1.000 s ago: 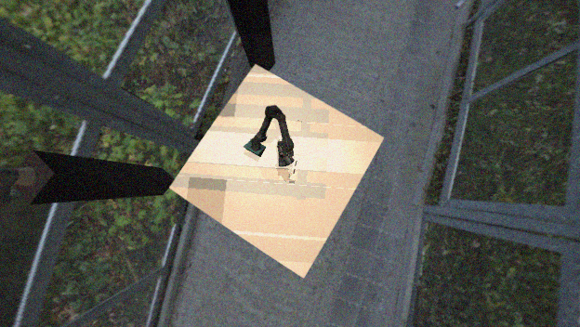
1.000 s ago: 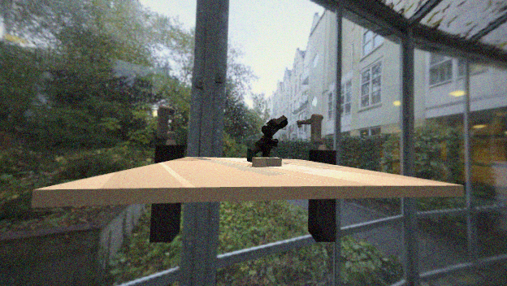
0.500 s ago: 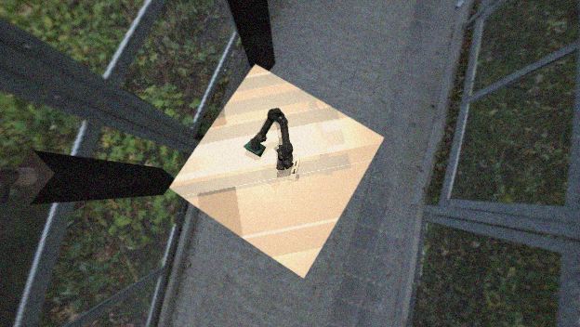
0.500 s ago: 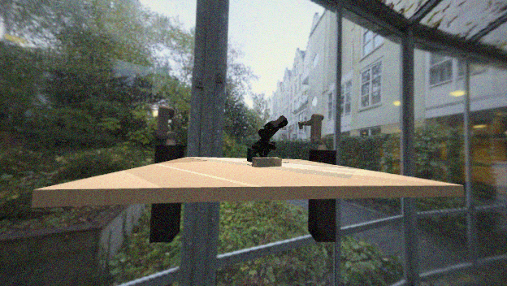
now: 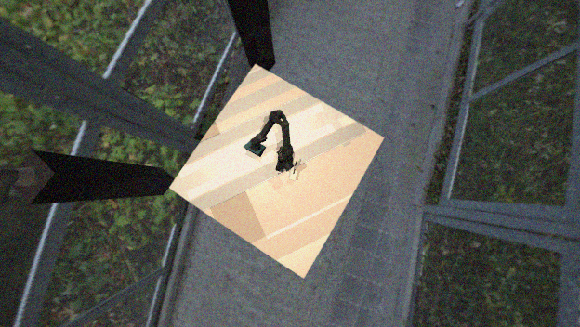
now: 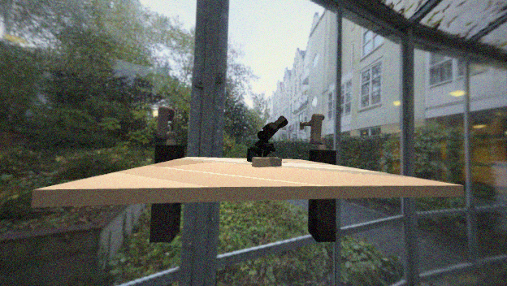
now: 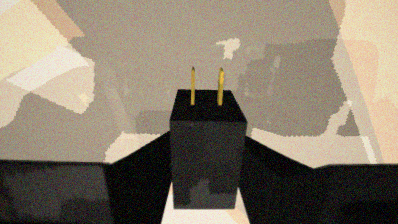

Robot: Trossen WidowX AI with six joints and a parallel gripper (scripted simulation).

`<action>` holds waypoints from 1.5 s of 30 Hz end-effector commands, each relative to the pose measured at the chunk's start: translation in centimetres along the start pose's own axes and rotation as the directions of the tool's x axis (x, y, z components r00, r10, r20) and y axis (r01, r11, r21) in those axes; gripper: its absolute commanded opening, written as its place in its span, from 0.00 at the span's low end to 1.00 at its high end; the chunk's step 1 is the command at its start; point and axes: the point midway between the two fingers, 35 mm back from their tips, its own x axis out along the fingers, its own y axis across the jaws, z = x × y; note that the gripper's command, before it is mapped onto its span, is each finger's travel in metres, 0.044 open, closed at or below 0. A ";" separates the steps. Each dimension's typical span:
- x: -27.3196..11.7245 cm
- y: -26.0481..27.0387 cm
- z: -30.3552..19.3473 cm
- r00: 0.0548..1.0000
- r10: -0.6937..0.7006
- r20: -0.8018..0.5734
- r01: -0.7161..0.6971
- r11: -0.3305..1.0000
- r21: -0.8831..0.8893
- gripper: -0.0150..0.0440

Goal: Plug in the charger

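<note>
While the black two-prong charger (image 7: 208, 162) sat clamped between the closed jaws of the gripper (image 7: 203, 138) (image 5: 284, 170), its brass prongs (image 7: 193, 86) stood bare, clear of any outlet. The boxy body looked stiff, light and perhaps slick; its flat flanks were the place to grip, sparing the thin prongs. The pale block (image 6: 266, 162) on the tabletop (image 5: 307, 218) (image 6: 244, 194) was probably the power strip, though poorly seen.
</note>
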 end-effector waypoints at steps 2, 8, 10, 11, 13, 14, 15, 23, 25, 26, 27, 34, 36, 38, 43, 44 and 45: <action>-0.1 -0.2 1.0 1.000 -0.002 0.008 0.002 1.000 0.005 0.25; -0.1 -0.3 1.8 1.000 -0.002 0.009 0.002 1.000 0.011 0.25; -0.1 -0.4 2.1 1.000 -0.002 0.009 0.002 1.000 0.013 0.25; -0.1 -0.4 2.2 1.000 -0.002 0.009 0.002 1.000 0.014 0.25; -0.1 -0.4 2.5 1.000 -0.002 0.009 0.002 1.000 0.016 0.25; -0.1 -0.4 2.6 1.000 -0.002 0.009 0.001 1.000 0.017 0.25; 0.0 -0.4 2.7 1.000 -0.002 0.009 0.001 1.000 0.019 0.25; 0.0 -0.5 3.8 1.000 -0.001 0.009 0.000 1.000 0.027 0.25; 0.1 -0.5 4.1 1.000 0.000 0.009 0.000 1.000 0.029 0.25; 0.1 -0.5 4.2 1.000 0.000 0.009 0.000 1.000 0.030 0.25; 0.1 -0.5 4.3 1.000 0.000 0.010 0.000 1.000 0.031 0.25; 0.1 -0.5 4.4 1.000 0.000 0.010 0.000 1.000 0.031 0.25; 0.1 -0.5 4.4 1.000 0.000 0.010 0.000 1.000 0.031 0.25; 0.1 -0.5 4.4 1.000 0.000 0.010 0.000 1.000 0.031 0.25; 0.1 -0.5 4.5 1.000 0.000 0.010 0.000 1.000 0.031 0.25; 0.1 -0.5 4.5 1.000 0.000 0.010 0.000 1.000 0.031 0.25; 0.1 -0.5 4.5 1.000 0.000 0.010 0.000 1.000 0.031 0.25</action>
